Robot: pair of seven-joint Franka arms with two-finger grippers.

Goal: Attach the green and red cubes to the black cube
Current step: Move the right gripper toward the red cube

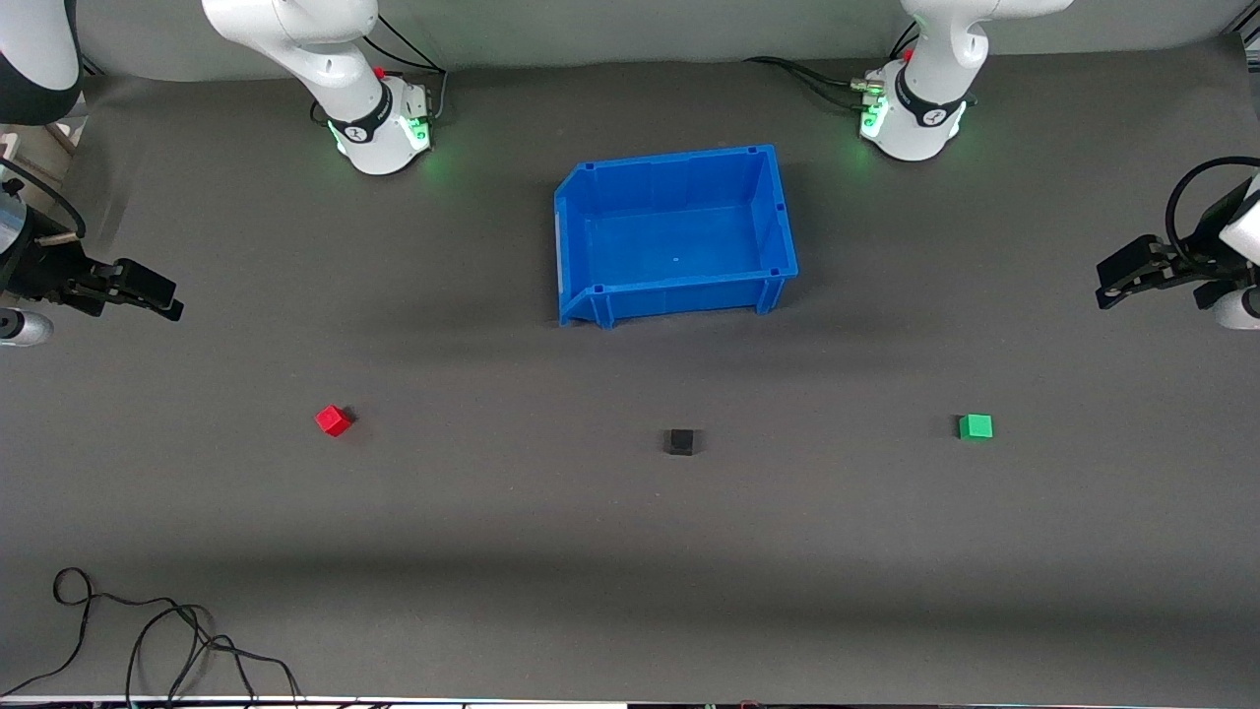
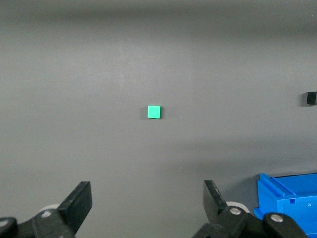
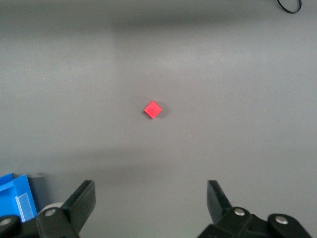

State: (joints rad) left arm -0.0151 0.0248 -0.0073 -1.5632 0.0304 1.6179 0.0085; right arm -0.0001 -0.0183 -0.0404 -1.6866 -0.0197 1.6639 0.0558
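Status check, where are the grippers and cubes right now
Left gripper and right gripper open, empty, waiting at table ends. Red cube, black cube, green cube apart. Nothing between.

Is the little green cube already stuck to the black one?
Apart. The front view shows the green cube and the black cube with a wide stretch of bare grey mat between them.

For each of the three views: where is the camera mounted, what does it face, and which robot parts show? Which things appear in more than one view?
Front view: high across the table, facing both arm bases; shows blue bin, red cube, black cube, green cube, open left gripper, open right gripper.
Left wrist view: looks down past its own fingers at the green cube.
Right wrist view: likewise at the red cube.
Shared: the bin shows in all three.
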